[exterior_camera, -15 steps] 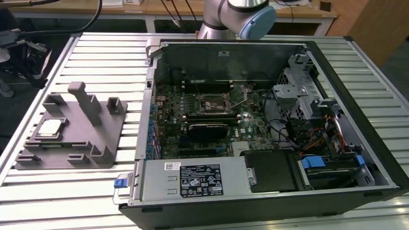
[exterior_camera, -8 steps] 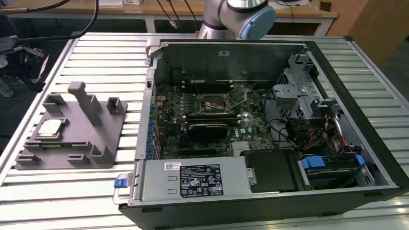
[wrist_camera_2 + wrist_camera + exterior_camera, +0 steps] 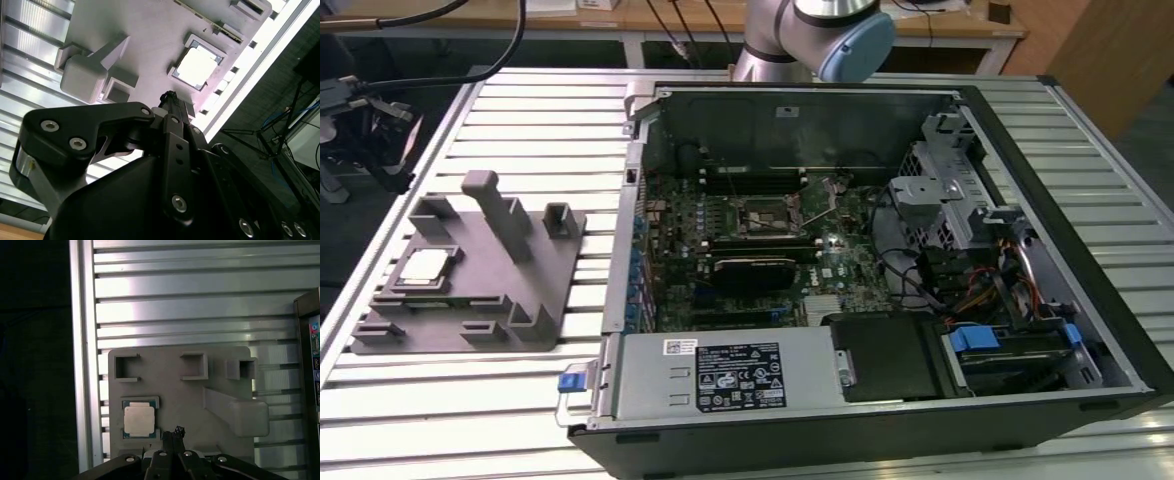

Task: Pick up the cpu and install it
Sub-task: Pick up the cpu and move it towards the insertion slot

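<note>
**Empty hand over the fixture, cpu waiting in its pocket**

The cpu (image 3: 427, 266) lies flat, silver top up, in a shallow square pocket of the grey fixture (image 3: 520, 295). The fixture rests on the slatted table (image 3: 520, 110), on the exterior view's left of the open computer case (image 3: 1107, 300). The pocket's low walls probably keep the chip square and in a known spot for picking. In both wrist views the hand (image 3: 172, 432) hangs above the fixture, near the cpu's pocket but clear of the chip, clenched with nothing in its grip. The black socket (image 3: 761, 217) on the board inside the case looks like the place meant for the chip. A large black label sits on the metal box at the case's near edge, and its print is too small to make out.
</note>
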